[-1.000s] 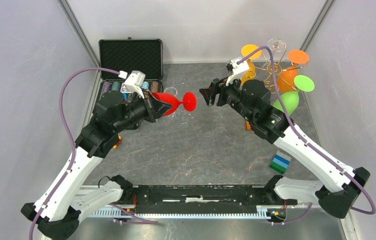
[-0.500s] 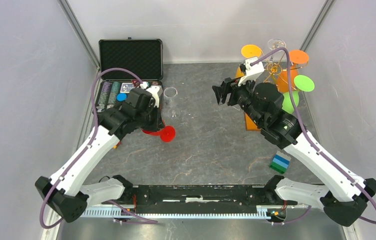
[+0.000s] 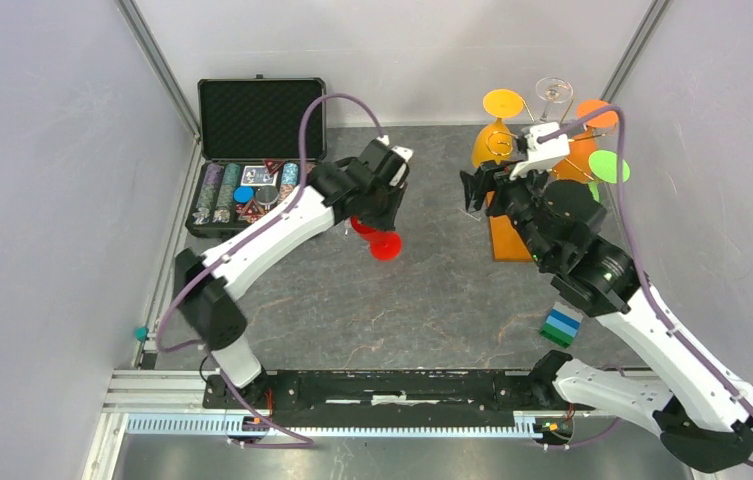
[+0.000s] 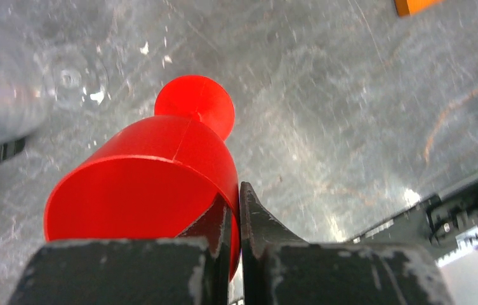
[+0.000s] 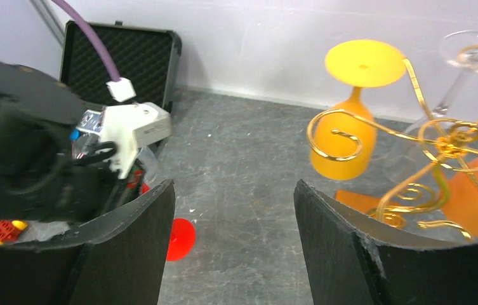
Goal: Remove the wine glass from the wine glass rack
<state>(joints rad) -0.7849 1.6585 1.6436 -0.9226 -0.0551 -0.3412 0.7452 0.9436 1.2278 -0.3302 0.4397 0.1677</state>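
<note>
My left gripper (image 3: 377,205) is shut on the rim of a red wine glass (image 3: 380,238). It holds the glass tilted, with its round foot low over the table; I cannot tell whether the foot touches. In the left wrist view the jaws (image 4: 236,210) pinch the wall of the red wine glass's bowl (image 4: 153,178). My right gripper (image 3: 474,190) is open and empty, left of the wine glass rack (image 3: 542,140), a gold wire tree on an orange-brown base (image 3: 504,238). Its spiral arms (image 5: 439,146) carry a yellow glass (image 5: 344,136), a clear glass (image 5: 471,57), an orange glass (image 3: 592,115) and a green glass (image 3: 607,165), all hanging upside down.
An open black chip case (image 3: 262,120) lies at the back left. A clear glass (image 4: 65,79) stands on the table beside the red one. A blue and green block stack (image 3: 561,325) lies at the front right. Grey walls close in both sides.
My left arm has swung the red glass rightward toward the table's middle and turned it from lying sideways to foot down. My right gripper has drawn back toward the rack, still open.
</note>
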